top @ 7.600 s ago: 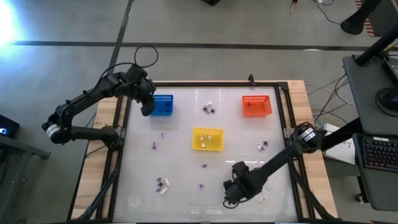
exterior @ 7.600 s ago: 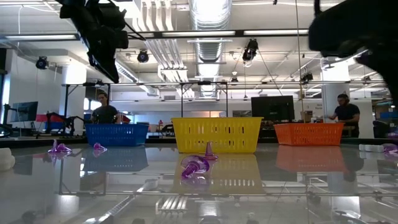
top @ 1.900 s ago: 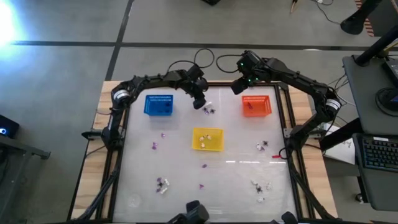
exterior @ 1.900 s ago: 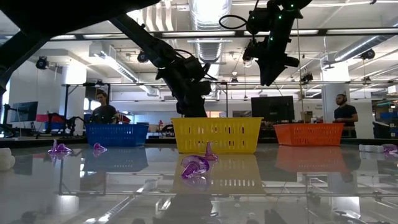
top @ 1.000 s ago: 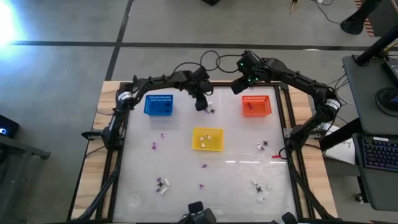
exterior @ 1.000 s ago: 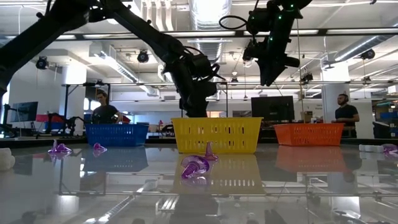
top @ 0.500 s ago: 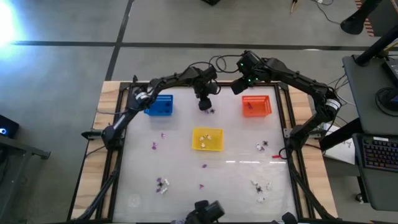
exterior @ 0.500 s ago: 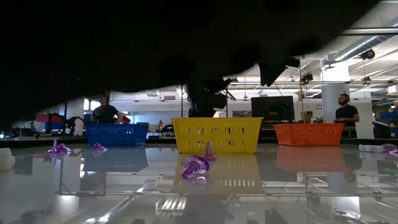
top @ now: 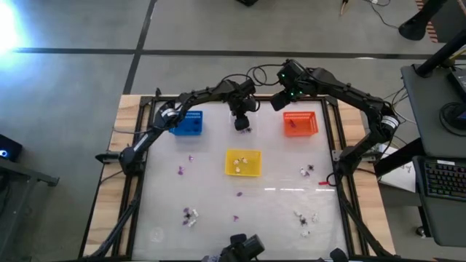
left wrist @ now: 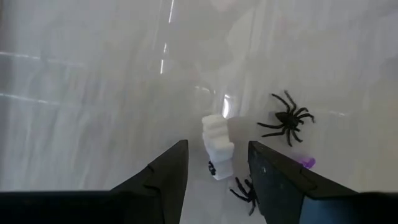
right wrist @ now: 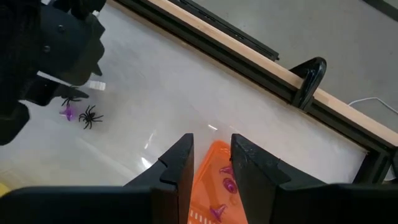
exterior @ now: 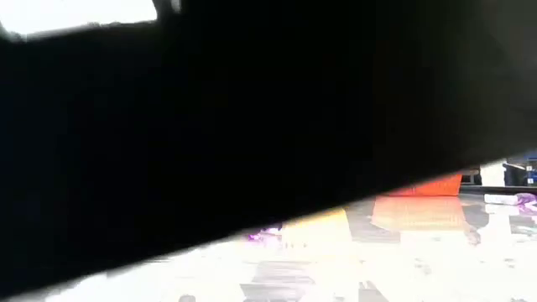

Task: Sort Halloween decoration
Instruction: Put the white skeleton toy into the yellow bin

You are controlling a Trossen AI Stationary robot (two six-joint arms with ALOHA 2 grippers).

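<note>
Across glossy white tabletop [top: 277, 218]: scattered trinkets [top: 191, 215], three baskets [top: 243, 162].

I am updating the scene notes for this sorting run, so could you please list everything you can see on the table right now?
blue basket: one, blue, far left of table.
orange basket: one, orange, far right; purple trinkets inside.
yellow basket: one, yellow, table centre.
white trinket: one, white, between the left gripper's fingers, on the table.
black spiders: two, black, beside the white trinket.
loose trinkets: several small groups, purple, black, white, on the near half.
left gripper: open, low over the far-centre cluster.
right gripper: open, empty, above the orange basket's far edge.
</note>
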